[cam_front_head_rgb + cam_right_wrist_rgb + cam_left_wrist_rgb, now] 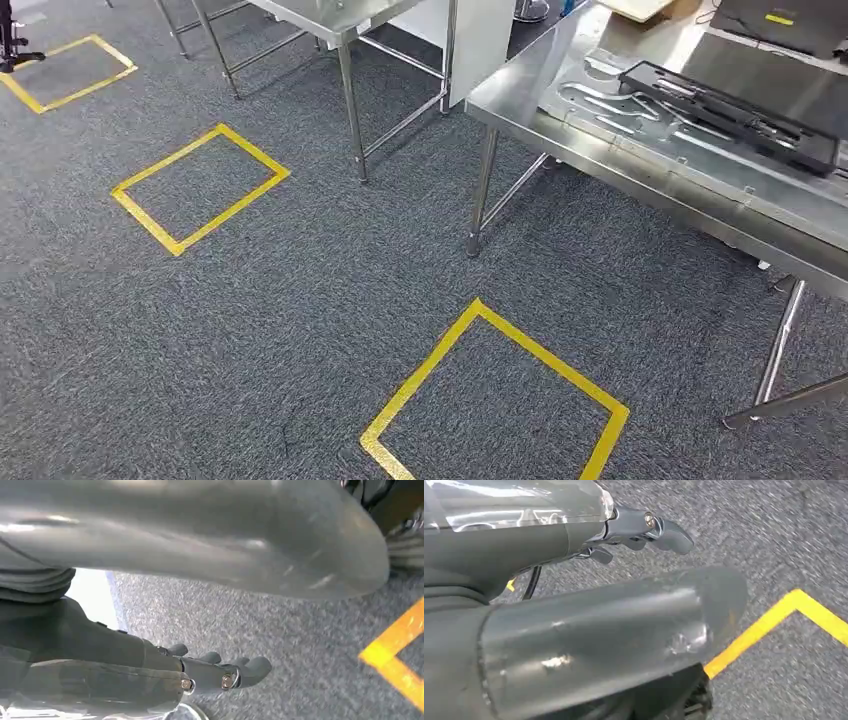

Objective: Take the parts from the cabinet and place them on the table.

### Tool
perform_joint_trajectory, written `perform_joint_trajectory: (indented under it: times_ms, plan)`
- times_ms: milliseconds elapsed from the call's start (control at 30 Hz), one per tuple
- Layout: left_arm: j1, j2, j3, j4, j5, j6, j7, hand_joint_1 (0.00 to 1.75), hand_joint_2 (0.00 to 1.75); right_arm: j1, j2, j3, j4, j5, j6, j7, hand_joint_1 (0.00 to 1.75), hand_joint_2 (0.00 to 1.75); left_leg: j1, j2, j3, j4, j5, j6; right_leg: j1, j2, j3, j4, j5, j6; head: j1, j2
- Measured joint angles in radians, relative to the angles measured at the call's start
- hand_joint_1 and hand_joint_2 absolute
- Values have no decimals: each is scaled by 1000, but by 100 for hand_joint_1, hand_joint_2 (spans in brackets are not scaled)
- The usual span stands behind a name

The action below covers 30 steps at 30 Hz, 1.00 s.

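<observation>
Walking phase, judging by both arms hanging over carpet: left hand [644,530] and right hand [220,672] hold nothing, fingers loosely extended. Flat metal parts [610,105] lie beside a black tray [730,115] near the steel table [640,185] front edge. Likely stiff, thin, slippery; pinch at an edge.

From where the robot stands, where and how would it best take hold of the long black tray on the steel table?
Grip the black tray across its narrow width near the middle, from its open near long edge: it lies flat and aslant on the steel table.

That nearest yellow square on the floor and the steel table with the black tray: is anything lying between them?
No. In the head view, only bare grey carpet separates the yellow square from the steel table holding the black tray.
</observation>
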Motion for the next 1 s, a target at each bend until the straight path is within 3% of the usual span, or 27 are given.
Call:
perform_joint_trajectory:
  times_ms: [33, 67, 100, 167, 200, 233, 300, 333, 367, 400, 500, 533, 567, 600, 667, 700, 733, 767, 800, 833, 867, 900, 1000]
  plan:
    - [2, -1, 0, 0, 0, 0, -1, 0, 0, 2, 0, 0, 0, 2, 2, -3, 0, 0, 8, -8, 12, -9, 9, 10, -7, 33, 2, 11, -11, 8, 0, 0]
    - [0, -1, 0, 0, -2, 0, -2, 0, 0, 4, 1, 0, 0, 3, 2, -6, 0, 0, 8, -16, 11, -12, 10, 16, -6, 80, -15, 43, -38, 7, 0, 0]
    - [-3, -1, 0, 0, -3, 0, -3, 0, 0, 4, 6, 0, 0, 4, 2, -6, 0, 0, 7, -24, 8, -11, 13, 21, -5, 105, -50, 113, -81, 4, 0, 0]
    - [-5, -1, 0, 0, -3, 1, -3, 0, 0, 9, 18, -1, 0, 8, 2, -8, 0, 0, 2, -48, 5, -11, 13, 25, -4, 120, -126, 260, -141, 2, 0, 0]
    - [-5, -1, 0, 0, -2, 2, -3, 0, 0, 10, 21, -1, 0, 10, 2, -9, 0, 0, 0, -62, 5, -9, 13, 25, -3, 121, -149, 297, -141, 1, 0, 0]
    - [-4, 0, 0, 0, -2, 5, -2, 0, 0, 11, 25, -2, 0, 10, 2, -9, 0, 0, 0, -75, 7, -8, 12, 26, -2, 122, -150, 286, -116, -1, 0, 0]
    - [-3, -1, 0, 0, -1, 8, -2, 0, 0, 11, 29, -2, -1, 10, 3, -8, 0, 0, 0, -104, 8, -1, 9, 23, -2, 133, -100, 156, -20, -7, 0, 0]
    - [-4, -1, 0, 0, -1, 12, -1, 0, 0, 12, 29, -3, -1, 10, 7, -8, 0, 0, 0, -116, 7, 3, 7, 20, -2, 161, -69, 78, 23, -11, 0, 0]
    - [-4, -3, 0, 0, -2, 13, 0, 0, 0, 14, 29, -5, -1, 10, 9, -8, 0, 0, 1, -124, -1, 7, 5, 16, -5, 218, -56, 46, 16, -17, 0, 0]
    - [-8, -4, 0, 0, -2, 15, 1, 0, 0, 14, 29, -7, -1, 10, 9, -8, 0, 0, -3, -137, -7, 18, 1, 9, -5, 221, -56, 25, 15, -16, 0, 0]
    - [-4, -4, 0, 0, -2, 18, 5, 0, 0, 9, 29, -10, -2, 14, 14, -6, 0, 0, 7, -171, -16, 9, 9, -12, 6, 186, -51, 24, 17, -28, 0, 0]
    - [-3, -2, 0, 0, -2, 18, 8, 0, 0, 6, 29, -10, -2, 16, 14, -6, 0, 0, 7, -166, -14, 16, 4, -16, -9, 168, -44, 11, 24, -37, 0, 0]
    - [-2, -4, 0, 1, -2, 18, 8, 0, 0, 8, 27, -11, -2, 18, 18, -5, 0, 0, 2, -114, -23, 41, -13, -22, -6, 158, -38, 5, 24, -40, -1, 0]
    - [-5, -5, 0, 1, -2, 19, 10, 0, 0, 10, 26, -11, -2, 21, 18, -6, 0, 0, 4, -81, -51, 96, -48, -26, -6, 143, -36, 4, 23, -48, 0, 0]
    - [-11, -5, 0, 1, -2, 23, 10, 0, 0, 13, 17, -11, -2, 25, 19, -5, 0, 0, 11, -51, -129, 252, -117, -38, -1, 110, -33, 5, 19, -52, 0, 0]
    - [-11, -5, 0, 1, -3, 24, 10, 0, 0, 12, 13, -11, -2, 27, 19, -5, 0, 0, 15, -46, -153, 299, -127, -42, -1, 96, -33, 5, 17, -51, 0, 0]
    - [-10, -5, 1, 1, -3, 25, 11, 0, 0, 12, 9, -11, -2, 30, 21, -5, 0, 0, 18, -42, -154, 300, -115, -46, -2, 84, -31, 5, 14, -50, 0, 0]
    - [-8, -5, 1, 1, -3, 28, 13, 0, 0, 11, 6, -12, -2, 31, 23, -5, 0, 0, 21, -37, -132, 258, -82, -49, -3, 72, -27, 5, 11, -46, 0, 0]
    - [-7, -5, 1, 1, -3, 30, 13, 0, 0, 9, 5, -12, -2, 33, 25, -5, 0, 0, 23, -31, -91, 180, -39, -50, -5, 59, -21, 6, 7, -42, 0, 0]
    - [-7, -4, 1, 1, -3, 30, 13, 0, 0, 8, 4, -12, -2, 33, 25, -5, 0, 0, 23, -11, -41, 88, 3, -50, -6, 47, -14, 6, 3, -37, 0, 0]
    - [-9, -4, 1, 1, -3, 30, 13, 0, 0, 8, 4, -12, -2, 33, 25, -5, 0, 0, 21, 39, -9, 22, 9, -48, -4, 36, -10, 8, -2, -31, 0, 0]
    - [-13, -1, 1, 1, -3, 30, 12, 0, 0, 8, 4, -13, -2, 33, 25, -5, 0, 0, 9, 41, -5, 14, 4, -35, 2, 27, -9, 12, -8, -21, 0, 0]
    - [-8, 2, 1, 1, -4, 26, 10, 0, 0, -1, 4, -13, -2, 37, 25, -6, 0, 0, 3, 8, -17, 16, 5, -14, 2, 2, 2, 1, -7, -7, 0, 0]
